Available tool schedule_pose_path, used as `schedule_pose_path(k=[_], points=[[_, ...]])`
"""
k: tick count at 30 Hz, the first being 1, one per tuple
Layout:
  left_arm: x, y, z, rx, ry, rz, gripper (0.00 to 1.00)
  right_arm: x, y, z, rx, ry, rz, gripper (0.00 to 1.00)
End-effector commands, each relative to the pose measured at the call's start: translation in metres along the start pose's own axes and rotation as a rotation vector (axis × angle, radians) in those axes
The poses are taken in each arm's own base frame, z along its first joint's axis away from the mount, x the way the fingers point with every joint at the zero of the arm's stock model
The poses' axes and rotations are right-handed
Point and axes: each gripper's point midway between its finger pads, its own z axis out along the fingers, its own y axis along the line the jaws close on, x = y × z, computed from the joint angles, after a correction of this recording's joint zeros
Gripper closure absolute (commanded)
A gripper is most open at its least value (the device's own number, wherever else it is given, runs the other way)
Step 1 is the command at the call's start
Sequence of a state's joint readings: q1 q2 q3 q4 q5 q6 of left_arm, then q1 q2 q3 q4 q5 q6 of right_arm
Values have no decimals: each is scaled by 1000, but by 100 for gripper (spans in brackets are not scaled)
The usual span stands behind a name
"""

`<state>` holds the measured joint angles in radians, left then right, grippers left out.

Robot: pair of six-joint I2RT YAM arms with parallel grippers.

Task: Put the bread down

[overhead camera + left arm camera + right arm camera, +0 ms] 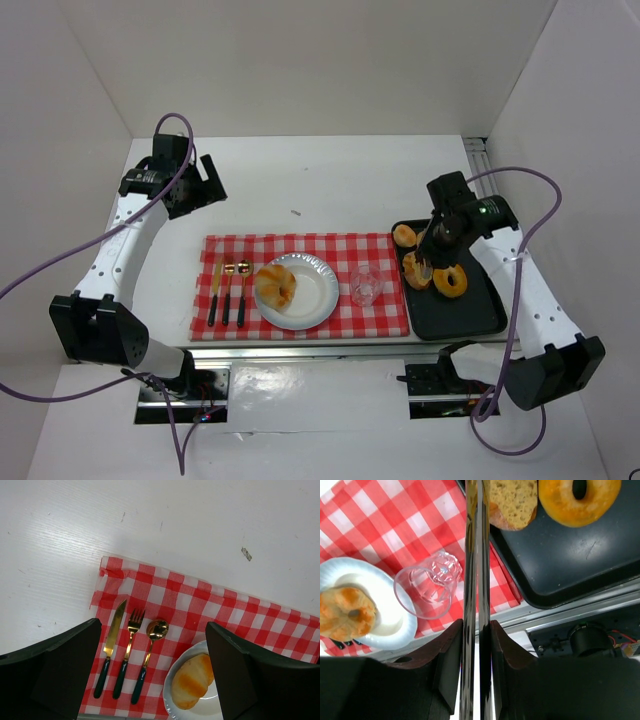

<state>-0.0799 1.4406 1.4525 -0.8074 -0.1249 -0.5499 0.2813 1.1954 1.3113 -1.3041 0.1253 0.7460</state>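
**A:** What could have gone wrong there? The right claw (430, 252) was only slightly open beside the slice (512, 500), with nothing visible between its jaws.

**B:** A barely open claw would likely only shove it. The slice lay on the tray (480, 315), hard by the doughnut (451, 282), so a push might have dragged both.

**A:** And the route?

**B:** The glass (365, 285) stood between tray and plate (315, 300). A low carry could have clipped it. The roll (275, 285) sat on that plate, so a careless drop risked nudging it.

**A:** Pose?

**B:** The right arm reached forward, wrist tipped down over the tray's left side. The left arm stretched far out, and the left claw (205, 180) gaped wide above the tabletop (330, 175), well apart from everything.
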Motion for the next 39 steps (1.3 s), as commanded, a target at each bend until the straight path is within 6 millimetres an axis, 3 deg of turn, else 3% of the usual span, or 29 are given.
schedule_pose_path(k=[1,15,33,39], points=[[-7,-3,0,20,-16,9,1,9,2,1,-26,50,-25,66],[-4,-2,5,16,-8,10,1,17,1,13,-20,96,-66,61],[-2,-2,11,7,8,12,1,14,-20,30,96,83,-98,54],[-2,-2,11,7,8,12,1,17,-29,30,136,87,-133,72]])
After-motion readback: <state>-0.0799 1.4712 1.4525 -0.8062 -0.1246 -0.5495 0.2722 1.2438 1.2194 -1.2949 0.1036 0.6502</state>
